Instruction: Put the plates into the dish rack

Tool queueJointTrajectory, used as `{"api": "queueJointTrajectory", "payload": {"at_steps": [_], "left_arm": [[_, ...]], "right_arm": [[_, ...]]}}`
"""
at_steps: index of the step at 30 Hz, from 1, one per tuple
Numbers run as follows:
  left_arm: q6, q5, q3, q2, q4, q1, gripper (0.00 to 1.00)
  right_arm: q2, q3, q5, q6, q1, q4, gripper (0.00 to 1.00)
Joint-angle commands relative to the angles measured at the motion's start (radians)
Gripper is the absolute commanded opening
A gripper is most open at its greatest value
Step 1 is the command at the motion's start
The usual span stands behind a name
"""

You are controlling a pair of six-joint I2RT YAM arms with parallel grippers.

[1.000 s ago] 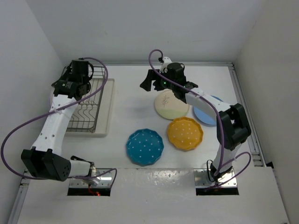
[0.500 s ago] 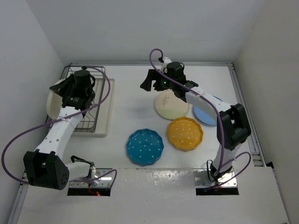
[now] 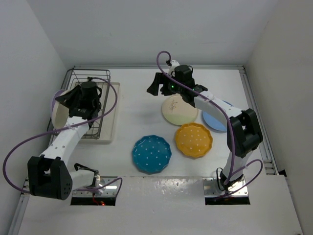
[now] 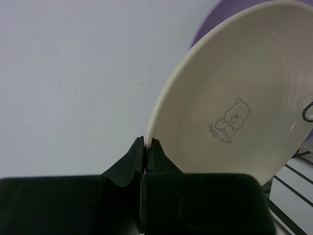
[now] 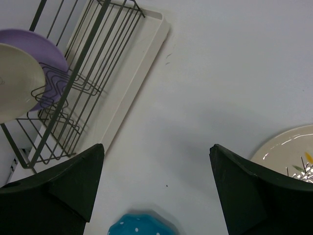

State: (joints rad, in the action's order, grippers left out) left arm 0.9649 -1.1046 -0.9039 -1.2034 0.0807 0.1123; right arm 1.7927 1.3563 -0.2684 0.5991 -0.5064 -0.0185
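Note:
My left gripper point(image 3: 67, 100) point(image 4: 146, 142) is shut on the rim of the cream plate point(image 3: 57, 117) point(image 4: 234, 98), which has a small bear drawing. It holds the plate on edge at the left side of the dish rack point(image 3: 98, 126) point(image 5: 88, 58). The purple plate point(image 5: 36, 46) point(image 4: 215, 22) stands just behind it in the rack. My right gripper point(image 3: 155, 87) point(image 5: 156, 161) is open and empty above bare table. The sprig plate point(image 3: 179, 109) point(image 5: 288, 152), light blue plate point(image 3: 216, 118), orange-yellow dotted plate point(image 3: 193, 139) and teal plate point(image 3: 152, 153) point(image 5: 142, 226) lie flat on the table.
The rack sits on a cream drip tray point(image 3: 113, 110) point(image 5: 132, 78) at the far left, close to the left wall. The right arm reaches over the light blue and sprig plates. White walls enclose the table on three sides.
My left gripper has moved toward the near side and lower with the cream plate, which now shows more fully at the rack's left side. The right arm has not moved.

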Motion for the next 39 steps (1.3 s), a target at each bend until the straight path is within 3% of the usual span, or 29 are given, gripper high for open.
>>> {"api": "queueJointTrajectory", "payload": {"at_steps": [1, 8, 19, 24, 31, 39], "left_arm": [[-0.151, 0.054, -0.012, -0.031, 0.086, -0.02, 0.0], [-0.34, 0.17, -0.087, -0.128, 0.251, -0.042, 0.02], [-0.489, 0.17, -0.165, -0.235, 0.321, -0.051, 0.0], [-0.503, 0.068, -0.184, -0.28, 0.292, -0.051, 0.0], [-0.575, 0.068, -0.267, -0.301, 0.301, -0.051, 0.0], [-0.765, 0.023, -0.224, -0.318, 0.33, -0.063, 0.0]], "right_arm": [[-0.033, 0.007, 0.012, 0.002, -0.007, -0.017, 0.89], [-0.05, -0.008, 0.031, -0.004, 0.0, -0.001, 0.89], [-0.064, -0.037, 0.038, -0.005, 0.016, -0.006, 0.9], [-0.05, -0.034, 0.037, 0.007, 0.017, -0.018, 0.9], [-0.026, -0.002, 0.011, 0.01, 0.019, -0.008, 0.9], [-0.027, -0.006, 0.018, 0.01, 0.017, -0.009, 0.9]]}}
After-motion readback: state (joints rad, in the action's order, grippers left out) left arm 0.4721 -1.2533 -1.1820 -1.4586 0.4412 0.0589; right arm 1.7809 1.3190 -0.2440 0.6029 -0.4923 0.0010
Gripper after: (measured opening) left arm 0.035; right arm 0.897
